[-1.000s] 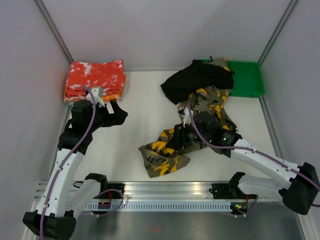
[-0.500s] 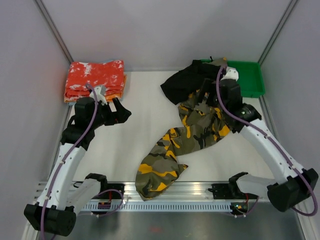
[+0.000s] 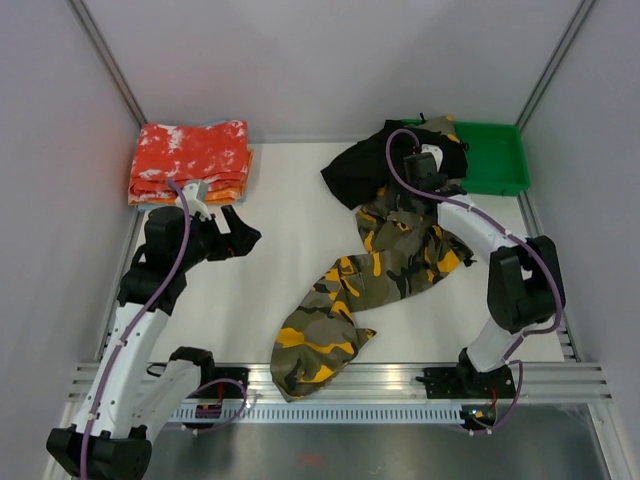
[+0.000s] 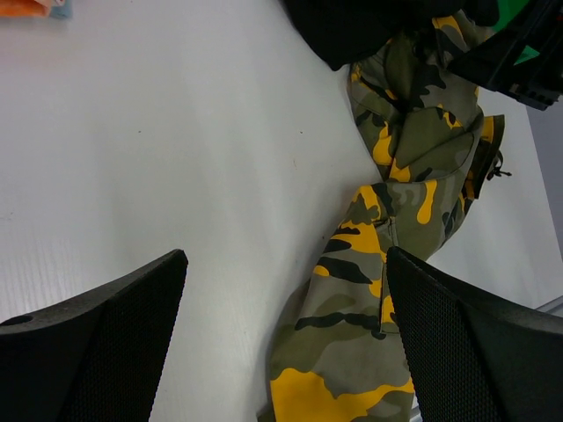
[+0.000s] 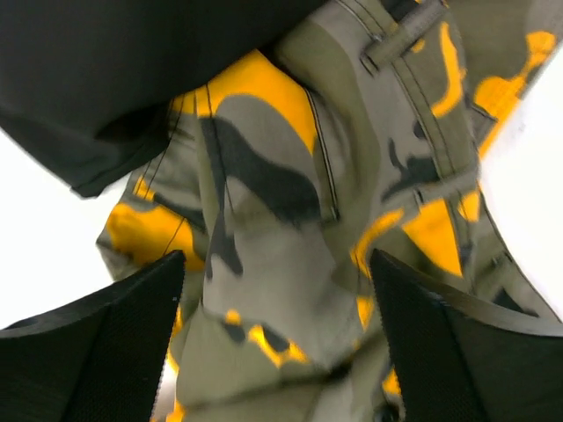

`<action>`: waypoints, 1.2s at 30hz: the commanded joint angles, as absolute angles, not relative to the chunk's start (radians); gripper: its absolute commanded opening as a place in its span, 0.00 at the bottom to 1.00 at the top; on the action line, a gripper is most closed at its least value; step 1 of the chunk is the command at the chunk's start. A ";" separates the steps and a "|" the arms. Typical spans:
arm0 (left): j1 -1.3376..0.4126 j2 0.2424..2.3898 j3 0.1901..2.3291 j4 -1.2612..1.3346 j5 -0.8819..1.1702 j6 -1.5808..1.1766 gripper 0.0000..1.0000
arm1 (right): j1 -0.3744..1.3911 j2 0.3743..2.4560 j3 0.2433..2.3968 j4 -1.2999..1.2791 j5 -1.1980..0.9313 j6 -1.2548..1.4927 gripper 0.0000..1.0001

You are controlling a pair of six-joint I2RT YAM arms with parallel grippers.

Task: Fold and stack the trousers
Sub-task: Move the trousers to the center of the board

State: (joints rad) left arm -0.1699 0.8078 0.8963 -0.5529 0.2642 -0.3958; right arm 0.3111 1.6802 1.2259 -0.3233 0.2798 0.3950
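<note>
Loosely rumpled, the trousers (image 3: 380, 265) sprawl diagonally across the smooth white table (image 3: 290, 200) — top end under a black cloth (image 3: 385, 160). The left gripper (image 4: 286, 257) gapes over the table; the right gripper (image 5: 277, 259) gapes above that seamed top end.

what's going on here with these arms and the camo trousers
The job is folding the camouflage trousers, which lie unfolded in a long diagonal on the table. The right gripper hangs open close above their upper end, where a black garment overlaps them, and holds nothing. The left gripper is open over bare table near the folded red-orange cloths. No fold is made yet.
</note>
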 commanded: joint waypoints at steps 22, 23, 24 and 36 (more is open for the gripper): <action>-0.172 0.821 0.934 -0.572 0.252 -0.357 1.00 | 0.311 1.516 1.690 -0.442 0.327 0.236 0.00; -0.172 0.821 0.937 -0.569 0.258 -0.356 1.00 | 0.311 1.496 1.771 -0.463 0.333 0.230 0.00; -0.172 0.821 0.939 -0.568 0.264 -0.357 1.00 | 0.311 1.462 1.808 -0.495 0.340 0.227 0.00; -0.172 0.845 1.002 -0.574 0.262 -0.348 1.00 | 0.360 1.459 2.253 -0.494 -0.314 0.347 0.00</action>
